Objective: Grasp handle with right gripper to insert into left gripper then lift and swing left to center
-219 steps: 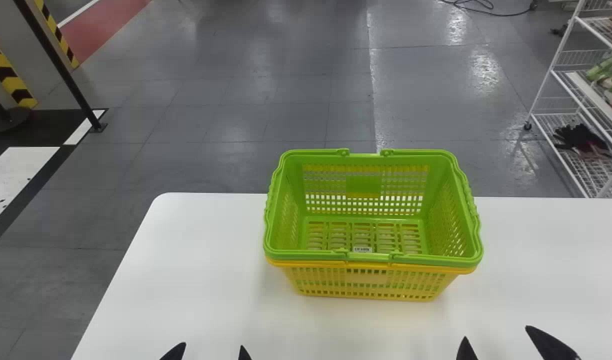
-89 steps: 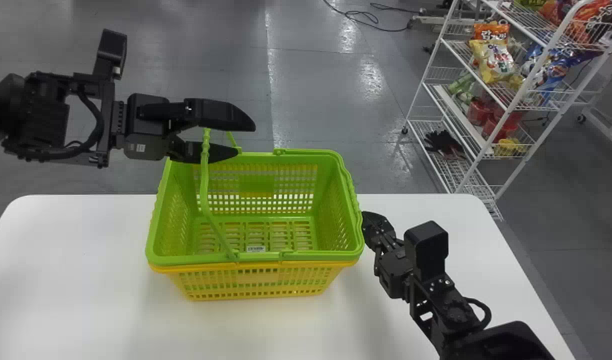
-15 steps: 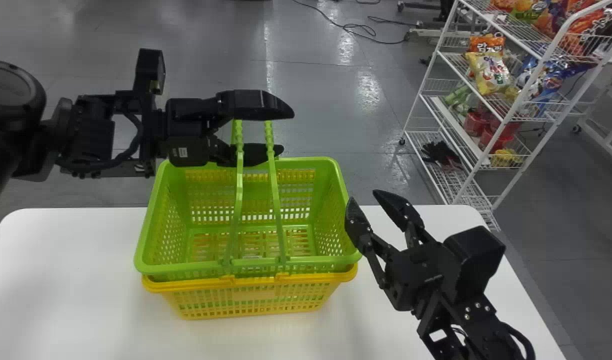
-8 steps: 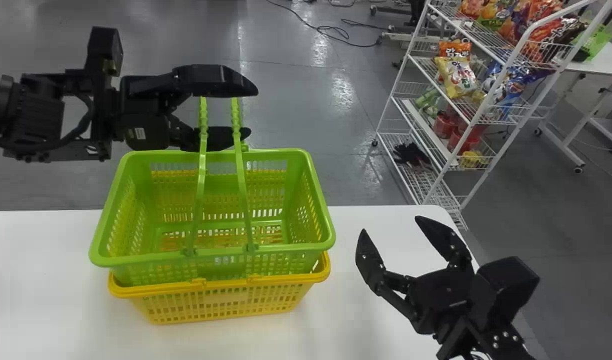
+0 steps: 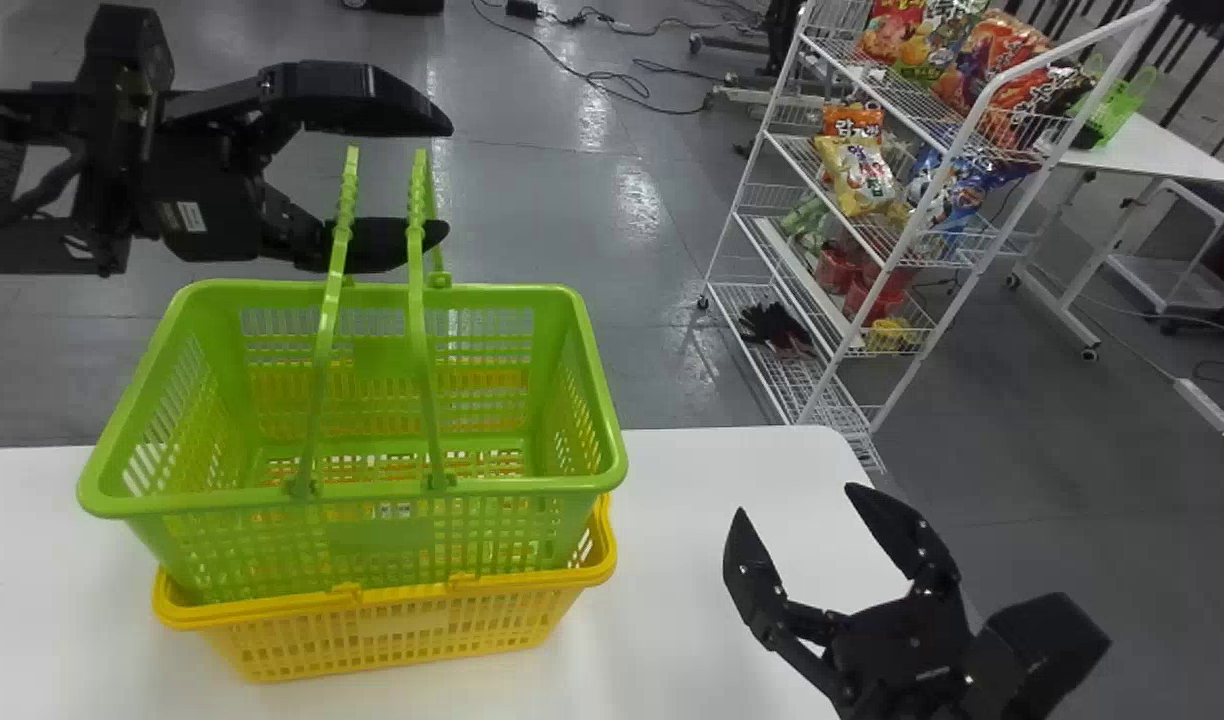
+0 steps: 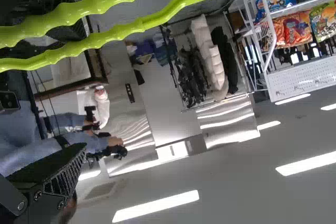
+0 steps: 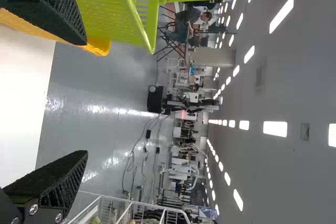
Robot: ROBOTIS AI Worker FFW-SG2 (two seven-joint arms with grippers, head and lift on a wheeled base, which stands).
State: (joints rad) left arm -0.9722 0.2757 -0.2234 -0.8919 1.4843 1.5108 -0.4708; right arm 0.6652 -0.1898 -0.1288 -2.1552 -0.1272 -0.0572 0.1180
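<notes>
In the head view my left gripper [image 5: 437, 178] stands open above the green basket [image 5: 372, 492]. Both raised green handles [image 5: 419, 250] run up between its fingers, close to the lower one. The green basket hangs partly out of the yellow basket [image 5: 392, 635], which rests on the table. In the left wrist view the two handles [image 6: 115, 34] cross one finger of my left gripper [image 6: 81, 87]. To the right of the baskets is my right gripper [image 5: 800, 505], open with nothing between its fingers. The right wrist view shows my right gripper [image 7: 85, 98] beside the green basket [image 7: 113, 9].
A white table [image 5: 692, 560] carries the yellow basket. Behind it on the right stands a white wire rack [image 5: 832, 330] with snack bags. Another white table [image 5: 1132, 150] is farther back.
The second handle has swung upright beside the first. My left gripper has lifted the green basket out of its nested position. The right gripper has stayed open and moved off from the baskets.
</notes>
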